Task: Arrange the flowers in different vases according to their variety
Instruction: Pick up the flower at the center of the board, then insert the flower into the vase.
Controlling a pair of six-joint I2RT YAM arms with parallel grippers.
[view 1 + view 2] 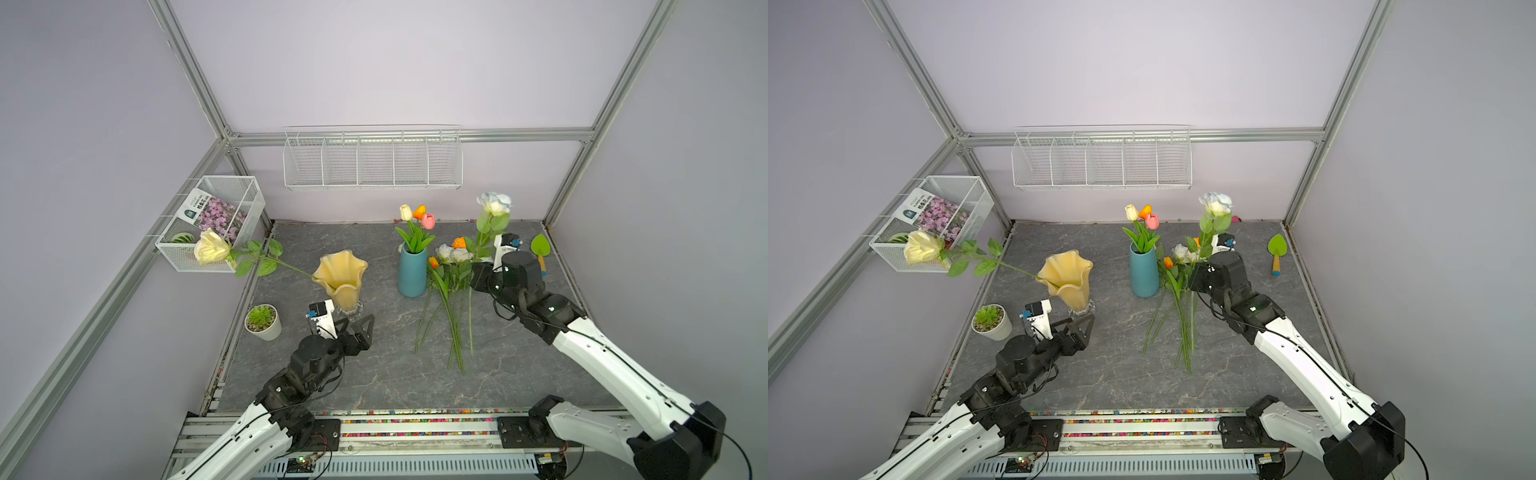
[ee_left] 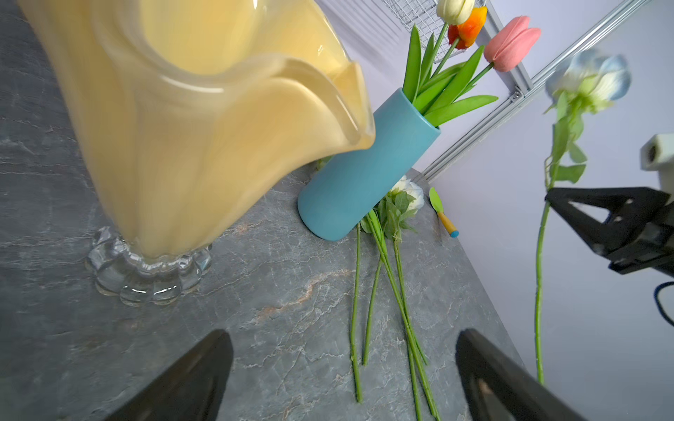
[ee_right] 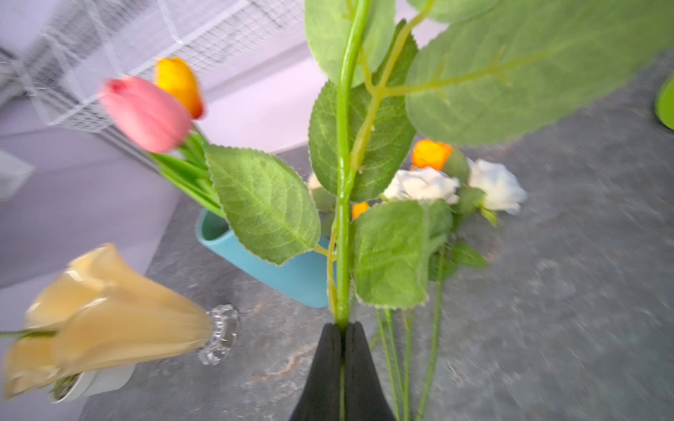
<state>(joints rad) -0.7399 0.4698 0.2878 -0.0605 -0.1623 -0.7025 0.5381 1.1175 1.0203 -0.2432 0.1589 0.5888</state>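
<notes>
White-blue rose (image 1: 494, 203): upright, long axis near vertical, bloom on top, cut end hanging down; raised over the right rear of the tabletop (image 1: 374, 374), right of the teal vase (image 1: 412, 274).
Rose make: pale ruffled petals tinged blue, thin smooth green stem, broad veined leaves with toothed edges.
Right end effector (image 3: 343, 326): clenched on the rose stem just under the lowest leaves, black tapered fingers pressed together.
Left end effector (image 2: 343, 333): released, spread wide, holding nothing; low, near the amber vase (image 1: 340, 276), apart from its foot.
Amber vase: glossy yellow glass, wavy flared rim, scalloped clear foot; holds one cream-yellow rose (image 1: 212, 246) leaning far left, bloom past the tabletop edge.
Teal vase: plain matte cylinder, upright; cream, orange and pink tulips (image 1: 415, 216) standing inside.
Loose flowers (image 1: 451, 291): flat on the tabletop just right of the teal vase, blooms toward the back wall, stems toward the front.
</notes>
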